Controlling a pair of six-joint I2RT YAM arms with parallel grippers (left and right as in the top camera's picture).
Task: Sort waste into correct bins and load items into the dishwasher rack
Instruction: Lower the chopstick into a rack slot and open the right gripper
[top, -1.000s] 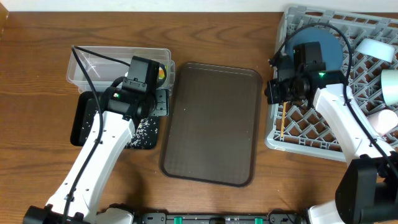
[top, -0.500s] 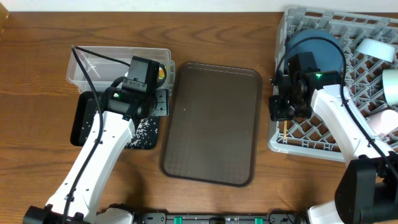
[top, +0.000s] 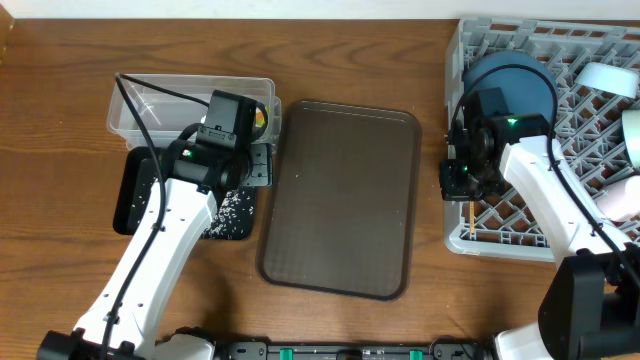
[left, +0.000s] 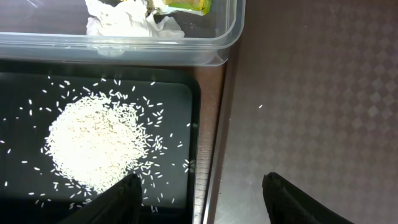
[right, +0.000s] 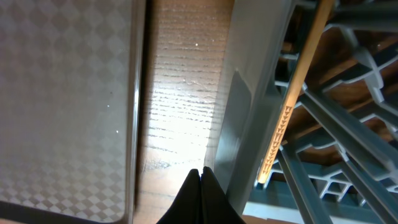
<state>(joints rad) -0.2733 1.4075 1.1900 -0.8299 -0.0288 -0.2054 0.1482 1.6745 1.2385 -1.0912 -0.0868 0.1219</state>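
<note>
The grey dishwasher rack (top: 500, 243) stands at the right, holding the dark blue plate (top: 520, 72), two pale bowls (top: 606, 78) (top: 630, 138), a pinkish-white cup (top: 622, 205) and wooden chopsticks (top: 468, 214). My right gripper (top: 458, 186) is shut and empty, its tips (right: 201, 180) against the rack's left wall (right: 249, 106), beside the chopsticks (right: 292, 93). The clear tub (top: 150, 108) holds the tissue (left: 124, 23) and wrapper (left: 180, 5). The black tray (top: 132, 195) holds the rice heap (left: 93, 146). My left gripper (left: 199, 199) is open and empty over the black tray's right edge.
The brown serving tray (top: 340, 200) lies between the two arms, and also shows in the left wrist view (left: 311, 93) and the right wrist view (right: 62, 93). A strip of bare wood (right: 180, 93) separates it from the rack.
My right gripper has moved toward the table's front along the rack's left wall. The rack's front left corner has shifted to the right. The left arm has not moved.
</note>
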